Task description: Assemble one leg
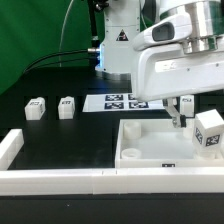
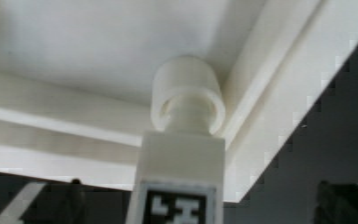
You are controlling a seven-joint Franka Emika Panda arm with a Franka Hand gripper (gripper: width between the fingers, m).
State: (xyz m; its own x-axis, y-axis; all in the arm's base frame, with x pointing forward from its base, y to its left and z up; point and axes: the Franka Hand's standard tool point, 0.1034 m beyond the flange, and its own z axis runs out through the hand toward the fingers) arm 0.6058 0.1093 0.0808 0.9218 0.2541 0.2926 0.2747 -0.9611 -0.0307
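A white leg [image 1: 208, 130] with a black-and-white tag stands at the exterior view's right end of the large white tray [image 1: 140, 150]. In the wrist view this leg [image 2: 179, 140] reaches with its rounded end into a corner of the tray [image 2: 87, 60]. My gripper [image 1: 180, 112] hangs around the leg, with one finger to its left in the exterior view. In the wrist view my gripper [image 2: 190, 205] is open; its dark fingers [image 2: 30, 205] stand wide on either side of the leg and do not touch it. Two more legs [image 1: 37, 108] [image 1: 67, 107] stand on the black table at the exterior view's left.
The marker board [image 1: 118, 101] lies behind the tray. A white rail [image 1: 90, 181] runs along the front, with a short arm [image 1: 10, 148] at the exterior view's left. The arm's white body fills the upper right.
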